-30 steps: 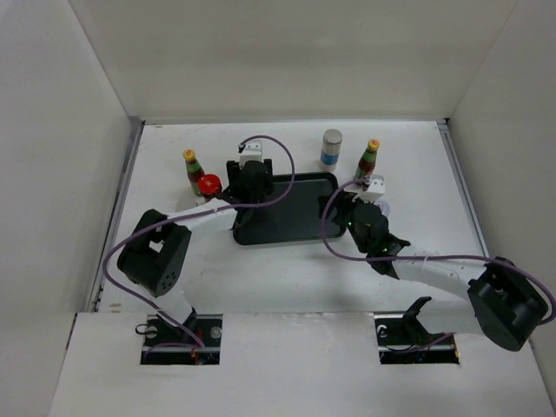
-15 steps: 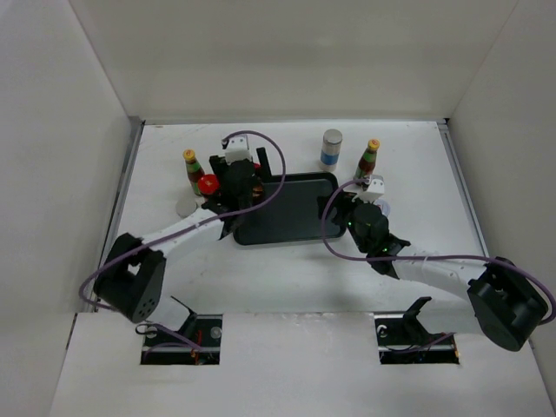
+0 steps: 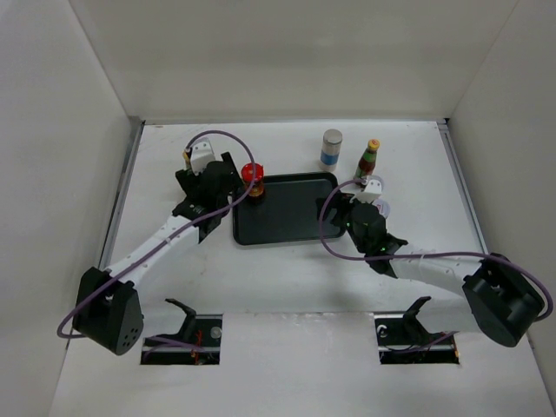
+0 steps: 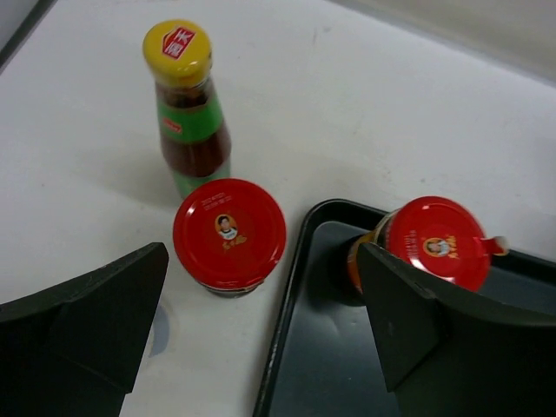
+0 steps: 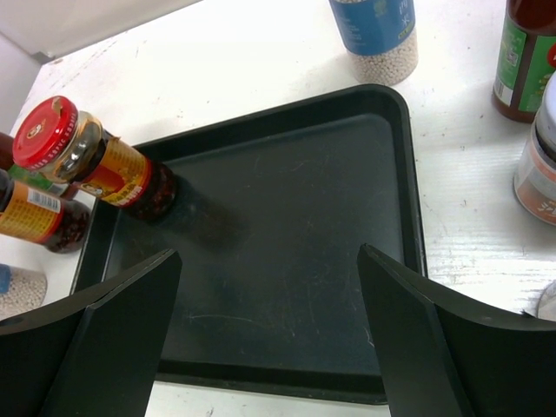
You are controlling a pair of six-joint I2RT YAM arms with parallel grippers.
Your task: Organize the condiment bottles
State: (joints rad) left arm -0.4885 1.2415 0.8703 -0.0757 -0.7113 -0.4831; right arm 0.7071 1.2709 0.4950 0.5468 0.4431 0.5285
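Left claw [image 4: 261, 317] and right claw [image 5: 265, 330] both gape wide, gripping nothing.

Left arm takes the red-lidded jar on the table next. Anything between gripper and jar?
Nothing visible. The left gripper is open, aimed at the red-lidded jar; a yellow-capped bottle stands close behind it, the rim of the black tray just beside it.

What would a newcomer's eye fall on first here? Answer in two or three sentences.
The black tray in the middle, with one red-lidded jar standing in its far left corner. A second red-lidded jar stands on the table just outside that corner, beside a yellow-capped bottle.
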